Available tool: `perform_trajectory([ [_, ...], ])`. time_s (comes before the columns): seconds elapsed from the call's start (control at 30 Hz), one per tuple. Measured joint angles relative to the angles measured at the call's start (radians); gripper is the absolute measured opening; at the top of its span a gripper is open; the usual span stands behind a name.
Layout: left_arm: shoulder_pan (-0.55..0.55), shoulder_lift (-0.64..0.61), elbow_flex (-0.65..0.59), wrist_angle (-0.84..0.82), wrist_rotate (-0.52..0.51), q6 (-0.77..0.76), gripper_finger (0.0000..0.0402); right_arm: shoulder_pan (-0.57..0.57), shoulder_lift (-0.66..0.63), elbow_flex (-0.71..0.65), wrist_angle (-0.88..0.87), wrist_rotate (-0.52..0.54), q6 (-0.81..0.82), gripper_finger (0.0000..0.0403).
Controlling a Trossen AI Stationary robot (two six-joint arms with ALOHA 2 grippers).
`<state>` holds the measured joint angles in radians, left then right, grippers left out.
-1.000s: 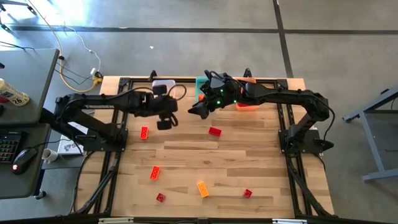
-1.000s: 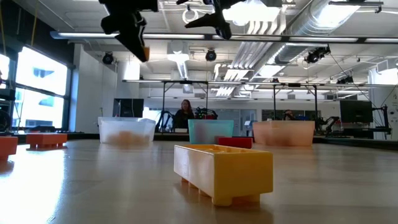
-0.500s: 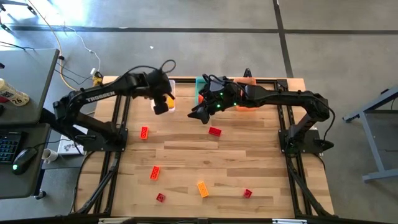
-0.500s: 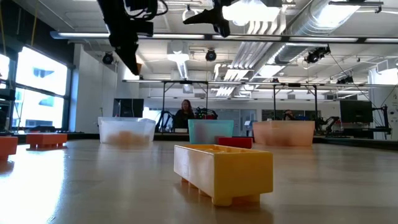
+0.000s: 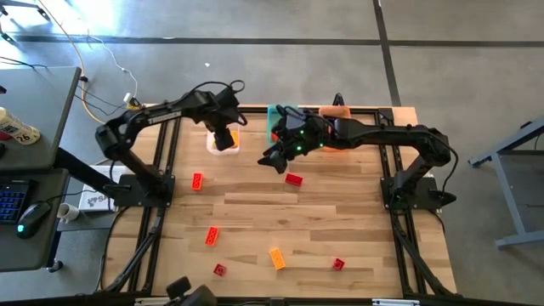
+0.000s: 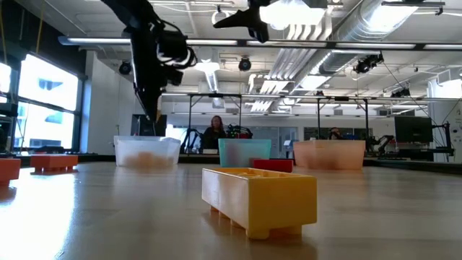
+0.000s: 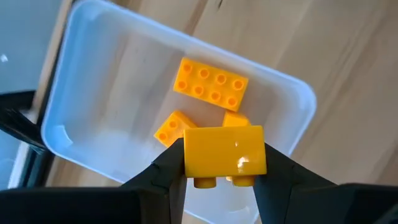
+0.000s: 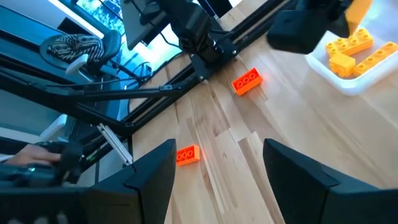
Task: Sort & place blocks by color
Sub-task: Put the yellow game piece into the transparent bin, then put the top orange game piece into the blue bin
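While hovering above the clear bin [image 7: 292, 99] at the table's far edge, left gripper [image 7: 222, 180] clamped on a yellow brick [image 7: 225, 151], fingers [image 7: 165, 177] pressed against both sides, studs pointing back toward the gripper. Held brick raised clear of the bin, not touching the contents. Inside the bin: one yellow eight-stud brick [image 7: 210, 85] lying flat, plus another long yellow brick and a smaller one partly hidden behind the held one. Same gripper [image 5: 223, 136] over the clear bin [image 5: 223, 146] in the high view; seen in the low view hanging down over that bin [image 6: 147, 152].

Right gripper [image 8: 214, 163] part open, holding nothing, fingers [image 8: 152, 177] apart with bare table [image 8: 249, 143] between. Sits in the high view [image 5: 274, 158] near the teal bin [image 5: 275, 119], just beyond a red brick [image 5: 293, 179] lying on the wood. Orange bin [image 5: 338, 140] partly hidden under the right arm.

Loose blocks on the table: red brick [image 5: 197, 180] near the left arm's base, orange-red brick [image 5: 212, 235] further toward the near edge, small red brick [image 5: 219, 270] close to the near edge, orange brick [image 5: 277, 257] near centre-front, small red brick [image 5: 338, 264] to its right. Right wrist view catches two orange-red bricks [image 8: 246, 81] on the boards and the yellow bricks [image 8: 351, 46] in the clear bin. Low view dominated by a yellow brick [image 6: 258, 198] close to the lens, with the teal bin [image 6: 244, 152] and orange bin [image 6: 328, 154] behind.
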<state>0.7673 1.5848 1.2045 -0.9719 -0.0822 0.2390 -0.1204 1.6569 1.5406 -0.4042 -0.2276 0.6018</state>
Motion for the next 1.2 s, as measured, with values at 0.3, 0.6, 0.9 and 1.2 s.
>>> perform_trajectory([
  [0.3,0.005,0.095,0.0,0.002,0.003,0.034,0.012,0.004,0.0,0.0,-0.005,0.016,0.001,0.0227],
  [0.6,0.027,0.137,0.0,-0.001,0.036,-0.016,0.015,0.004,0.0,0.0,-0.002,0.022,0.003,0.0227],
  [0.9,0.056,0.137,0.0,-0.014,0.048,-0.115,0.0192,0.004,0.0,0.0,-0.003,0.024,0.003,0.0227],
  [1.2,0.071,0.137,0.0,-0.148,0.052,-0.188,0.0224,0.004,0.0,0.0,-0.003,0.024,0.001,0.0227],
])
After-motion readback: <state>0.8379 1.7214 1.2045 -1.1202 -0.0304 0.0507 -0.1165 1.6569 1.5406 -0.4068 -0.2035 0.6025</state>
